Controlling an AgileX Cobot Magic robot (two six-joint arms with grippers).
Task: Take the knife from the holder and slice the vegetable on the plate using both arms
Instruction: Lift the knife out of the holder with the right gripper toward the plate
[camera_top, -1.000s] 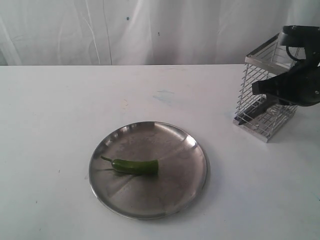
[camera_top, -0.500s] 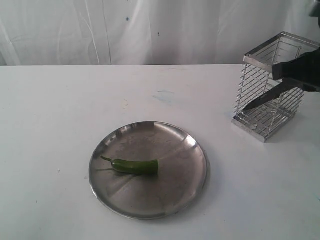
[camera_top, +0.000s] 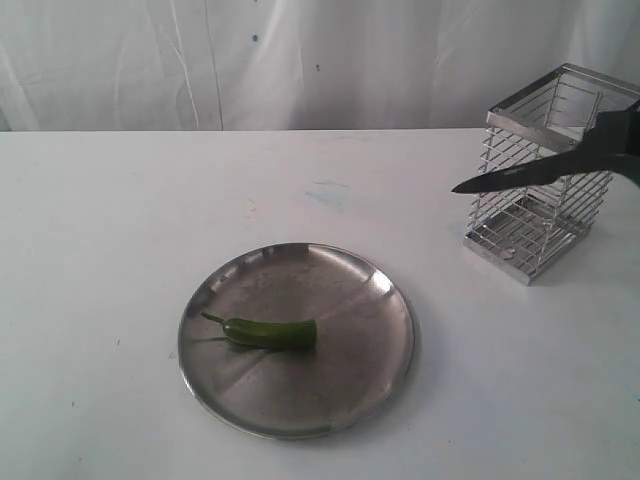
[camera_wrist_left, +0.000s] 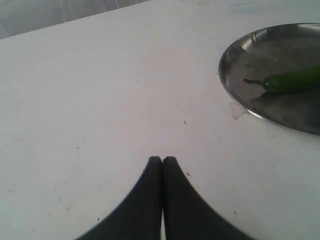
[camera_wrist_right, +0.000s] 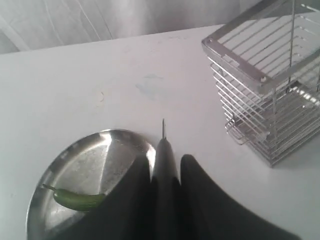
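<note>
The green chili (camera_top: 268, 333) lies on the steel plate (camera_top: 372, 300) near the table's front; it also shows in the left wrist view (camera_wrist_left: 292, 81) and the right wrist view (camera_wrist_right: 77, 200). The black knife (camera_top: 515, 176) hangs level in the air in front of the wire holder (camera_top: 545, 175), point towards the left, clear of the basket. My right gripper (camera_wrist_right: 165, 162) is shut on its handle at the right edge of the exterior view, with the blade (camera_wrist_right: 163, 131) sticking out between the fingers. My left gripper (camera_wrist_left: 162, 160) is shut on nothing, low over bare table beside the plate (camera_wrist_left: 235, 55); it is out of the exterior view.
A white curtain hangs behind the white table (camera_top: 120, 220). The holder (camera_wrist_right: 265, 85) stands at the back right, near the table's right side. A faint bluish smudge (camera_top: 325, 192) marks the table behind the plate.
The right gripper has lifted the knife up out of the holder and swung it level, its tip now pointing left beyond the basket. The chili and plate have not moved.
</note>
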